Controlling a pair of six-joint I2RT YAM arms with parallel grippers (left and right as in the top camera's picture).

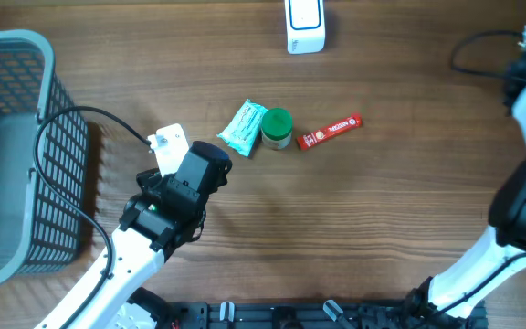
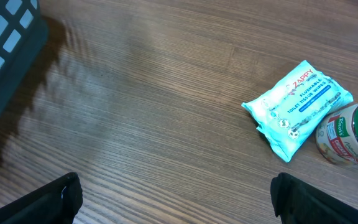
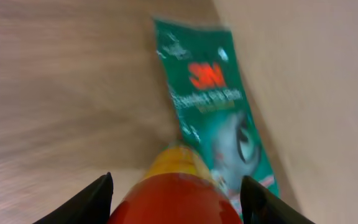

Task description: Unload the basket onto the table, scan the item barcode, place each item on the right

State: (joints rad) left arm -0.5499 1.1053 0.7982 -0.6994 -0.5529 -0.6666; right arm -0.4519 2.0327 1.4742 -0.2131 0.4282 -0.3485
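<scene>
Left gripper [image 2: 176, 188]: fingers fully apart with nothing between them, positioned over the bare wooden table [image 1: 400, 201] between the grey mesh basket [image 1: 12, 37] and a Zappy wipes pack [image 2: 298, 106]. The pack lies against a green-lidded jar [image 1: 277, 128], and a red sachet [image 1: 330, 132] lies just beside the jar. Right gripper [image 3: 176, 183]: clamped on a red item [image 3: 173, 202] with a yellow end. A green 3M pack [image 3: 219, 112] appears beyond it, blurred. A white scanner [image 1: 304, 26] stands at the table's far edge.

Blurred green 3M packet [image 3: 219, 112]; red object [image 3: 176, 200] cut by bottom edge; jar [image 2: 351, 134] cropped at right.
</scene>
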